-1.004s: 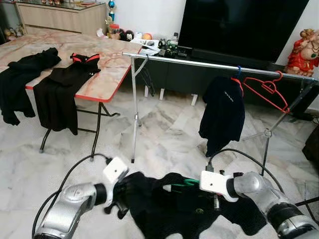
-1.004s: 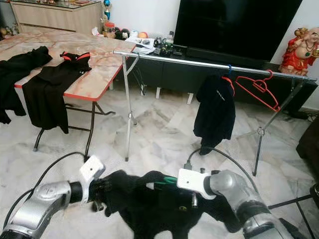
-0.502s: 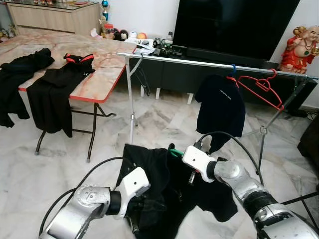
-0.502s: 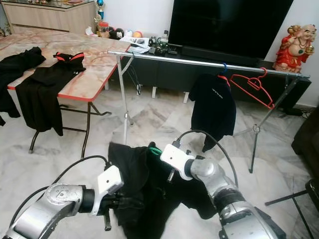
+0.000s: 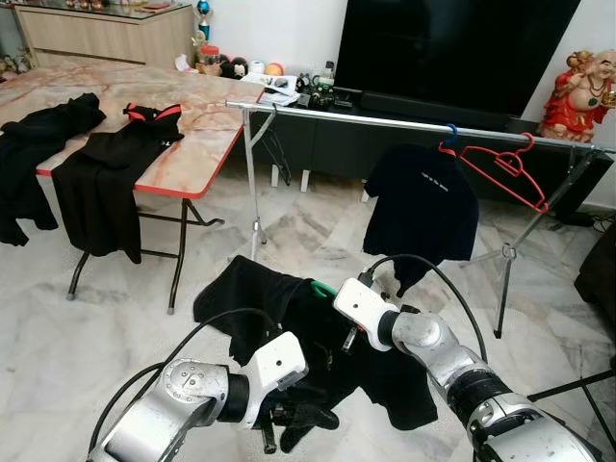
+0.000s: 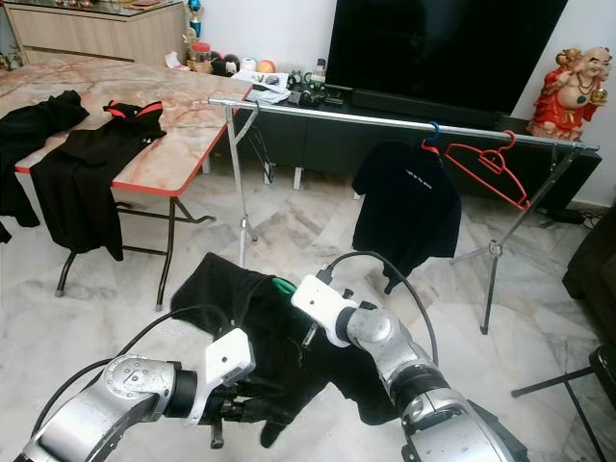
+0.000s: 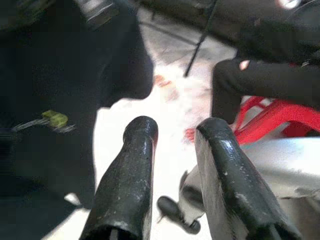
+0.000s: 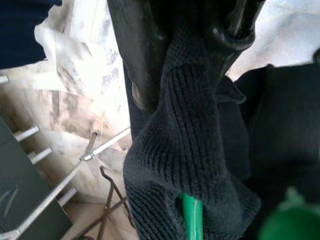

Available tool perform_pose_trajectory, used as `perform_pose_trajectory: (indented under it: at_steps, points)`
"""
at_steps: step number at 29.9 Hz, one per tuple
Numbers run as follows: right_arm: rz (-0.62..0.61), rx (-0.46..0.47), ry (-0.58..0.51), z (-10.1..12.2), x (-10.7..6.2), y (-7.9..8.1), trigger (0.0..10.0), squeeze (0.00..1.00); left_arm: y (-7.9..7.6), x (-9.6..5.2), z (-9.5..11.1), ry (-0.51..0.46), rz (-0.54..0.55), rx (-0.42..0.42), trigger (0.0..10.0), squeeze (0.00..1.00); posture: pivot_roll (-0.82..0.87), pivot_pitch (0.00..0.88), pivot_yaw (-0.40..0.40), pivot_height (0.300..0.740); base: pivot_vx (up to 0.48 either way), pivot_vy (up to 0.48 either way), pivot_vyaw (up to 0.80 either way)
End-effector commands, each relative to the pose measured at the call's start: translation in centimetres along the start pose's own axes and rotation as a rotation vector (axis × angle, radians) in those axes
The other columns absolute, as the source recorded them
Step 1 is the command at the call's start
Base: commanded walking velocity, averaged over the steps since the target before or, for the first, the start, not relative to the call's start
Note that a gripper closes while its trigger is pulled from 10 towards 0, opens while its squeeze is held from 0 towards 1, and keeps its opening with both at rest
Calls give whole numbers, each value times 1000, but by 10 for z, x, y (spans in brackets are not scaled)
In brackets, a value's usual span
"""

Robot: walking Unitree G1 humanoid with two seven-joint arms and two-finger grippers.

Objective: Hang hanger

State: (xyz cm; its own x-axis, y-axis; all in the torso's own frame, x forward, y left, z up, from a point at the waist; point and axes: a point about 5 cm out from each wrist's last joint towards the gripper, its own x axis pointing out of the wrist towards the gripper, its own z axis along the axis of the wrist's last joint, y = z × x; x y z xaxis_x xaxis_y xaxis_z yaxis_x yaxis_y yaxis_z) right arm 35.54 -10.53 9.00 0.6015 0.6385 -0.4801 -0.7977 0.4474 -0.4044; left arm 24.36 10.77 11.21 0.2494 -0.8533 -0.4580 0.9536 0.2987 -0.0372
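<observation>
Right gripper (image 8: 185,75) jaws pinched on black knit garment (image 5: 289,318) at green hanger (image 8: 191,220) neck, held low before the rail (image 5: 404,123); left gripper (image 7: 172,145) jaws spread, empty; cloth is limp and light, so best gripped by the stiff hanger.

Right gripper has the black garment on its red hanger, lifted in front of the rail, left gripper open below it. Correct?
Not quite: the hanger in the black garment is green, not red, as the right wrist view shows. The rest stands: the right gripper pinches the garment in front of the rail, and the left gripper is open below it.
</observation>
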Motion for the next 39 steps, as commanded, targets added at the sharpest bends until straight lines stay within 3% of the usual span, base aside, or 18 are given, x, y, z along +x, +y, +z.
perform_pose_trajectory:
  at_steps: [1,2,7,8,11,15,17,22,29,30,31,33,34,39]
  points:
    - [-3,-55,-18,7,-5,-12,0,0,6,-10,-2,14,58,11,10000,1000,246,0,-119,740,0,0,0]
    - [46,-100,9,2,-9,-12,0,0,13,-21,-6,33,113,11,10000,1000,251,0,-123,740,0,0,0]
    - [141,-189,46,-5,-15,-8,0,0,20,-38,-8,43,173,10,10000,1000,259,0,-131,740,0,0,0]
    - [229,-213,48,-10,-19,-4,0,0,24,-49,-9,53,207,12,10000,1000,262,0,-134,740,0,0,0]
    - [382,-256,65,-20,-27,5,0,0,26,-63,-11,74,244,15,10000,1000,267,0,-139,740,0,0,0]
    - [455,-232,55,-23,-29,12,0,0,26,-64,-19,102,244,3,10000,1000,271,0,-140,740,0,0,0]
    - [539,-227,48,-25,-31,19,0,0,26,-56,-24,97,230,-24,10000,1000,278,0,-141,740,0,0,0]
    - [543,-227,37,-24,-28,23,0,0,28,-47,-32,124,242,-23,10000,1000,277,0,-138,740,0,0,0]
    - [597,-227,-13,-17,-25,28,0,0,19,-30,-36,135,141,-20,10000,1000,280,0,-139,740,0,0,0]
    - [599,-228,-18,-16,-25,28,0,0,19,-26,-36,135,139,-14,10000,690,277,0,-139,740,0,0,0]
    - [601,-229,-28,-14,-23,29,0,0,20,-21,-35,134,143,2,10000,188,276,0,-138,740,0,0,0]
    - [603,-229,-35,-12,-23,29,0,0,21,-18,-35,134,149,15,10000,188,276,0,-138,740,0,0,0]
    - [609,-227,-50,-10,-22,30,0,0,22,-14,-34,119,153,14,10000,0,276,0,-138,740,0,0,0]
    - [616,-227,-69,-7,-22,30,0,0,19,0,-30,83,116,-2,10000,0,265,0,-138,740,0,0,0]
